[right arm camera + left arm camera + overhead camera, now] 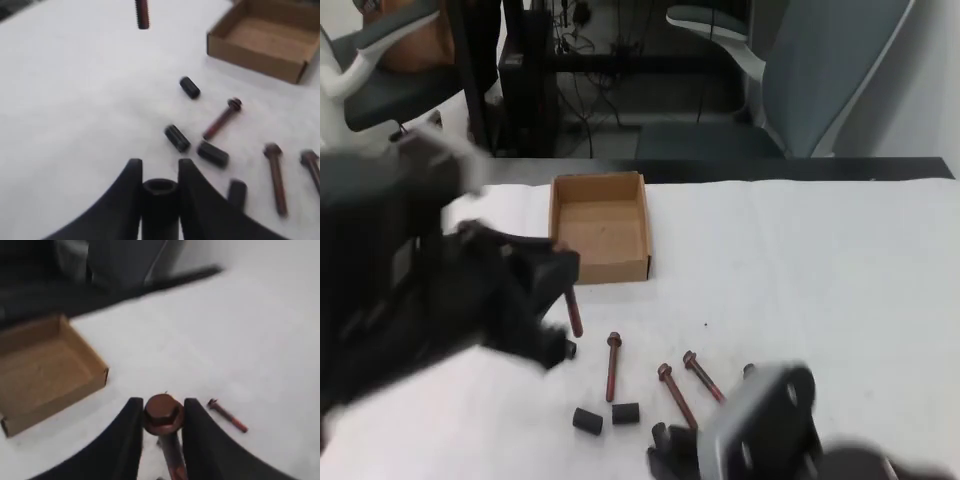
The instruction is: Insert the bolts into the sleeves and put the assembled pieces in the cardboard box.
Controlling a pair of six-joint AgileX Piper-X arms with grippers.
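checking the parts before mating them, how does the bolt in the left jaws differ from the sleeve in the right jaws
The bolt is reddish-brown, the sleeve black. The bolt has a hexagonal head on a shank; the sleeve shows an open hollow end. Both are clamped between jaws.

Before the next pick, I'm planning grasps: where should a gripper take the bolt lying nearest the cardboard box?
Probably from straight above, closing across the shank just below the head of that bolt. It lies flat on the bench, leaving its sides free, and a sleeve sits close to its tip, crowding that end.
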